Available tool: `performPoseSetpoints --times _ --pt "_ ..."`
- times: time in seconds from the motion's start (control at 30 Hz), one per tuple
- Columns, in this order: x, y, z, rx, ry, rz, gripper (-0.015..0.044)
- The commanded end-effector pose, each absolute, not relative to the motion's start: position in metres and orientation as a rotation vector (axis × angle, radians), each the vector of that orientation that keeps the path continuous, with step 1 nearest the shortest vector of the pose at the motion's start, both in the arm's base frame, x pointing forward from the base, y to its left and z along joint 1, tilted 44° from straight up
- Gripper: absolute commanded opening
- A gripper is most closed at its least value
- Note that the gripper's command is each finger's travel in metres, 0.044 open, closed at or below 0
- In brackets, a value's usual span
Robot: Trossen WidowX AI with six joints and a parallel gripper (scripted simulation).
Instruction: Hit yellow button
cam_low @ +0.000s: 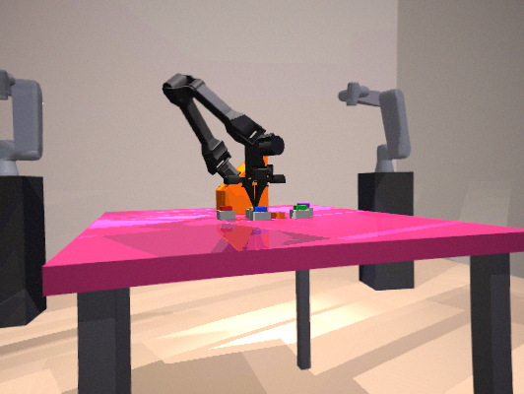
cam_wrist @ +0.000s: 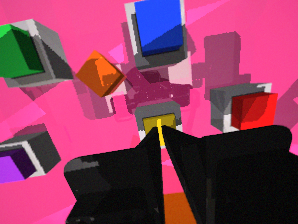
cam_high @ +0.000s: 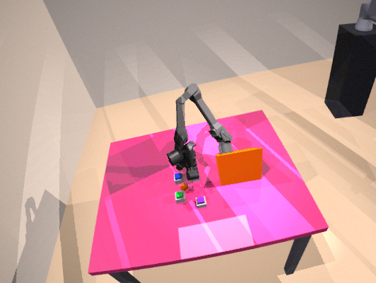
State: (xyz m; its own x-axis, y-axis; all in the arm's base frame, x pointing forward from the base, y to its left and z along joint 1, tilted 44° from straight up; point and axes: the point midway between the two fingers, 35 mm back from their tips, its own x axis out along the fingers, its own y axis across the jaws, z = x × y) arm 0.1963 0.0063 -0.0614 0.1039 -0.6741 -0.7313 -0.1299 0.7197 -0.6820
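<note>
The yellow button [cam_wrist: 150,122] is a yellow cap in a grey housing, under my fingertips in the wrist view. In the top view my arm hides its cap, and in the exterior view the blue button hides most of it. My gripper [cam_wrist: 159,130] [cam_low: 255,206] is shut and empty, pointing down. Its tips are at the yellow cap and cover part of it. Whether they touch it or the cap is pushed down, I cannot tell.
Around it stand the blue button [cam_high: 178,175] [cam_wrist: 159,27], green button [cam_high: 179,194] [cam_wrist: 19,52], purple button [cam_high: 201,200] [cam_wrist: 12,166] and red button [cam_low: 226,208] [cam_wrist: 254,111]. An orange block [cam_high: 184,187] [cam_low: 279,215] [cam_wrist: 100,74] lies between blue and green. An orange panel [cam_high: 240,167] stands beside the arm.
</note>
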Motion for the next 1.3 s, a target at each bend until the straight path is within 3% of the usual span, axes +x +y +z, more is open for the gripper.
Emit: performPoseSetpoints --times 0.0,0.47,0.93,1.07,1.27 --pt "0.194 0.004 -0.062 -0.721 1.440 -0.456 0.0020" --pt "0.191 0.028 -0.037 -0.719 1.440 -0.454 0.0020" --pt "0.218 0.175 -0.093 -0.703 1.442 -0.435 0.0387" --pt "0.209 0.211 -0.115 -0.705 1.440 -0.442 0.0400" --pt "0.208 0.213 -0.116 -0.705 1.440 -0.442 0.0400"
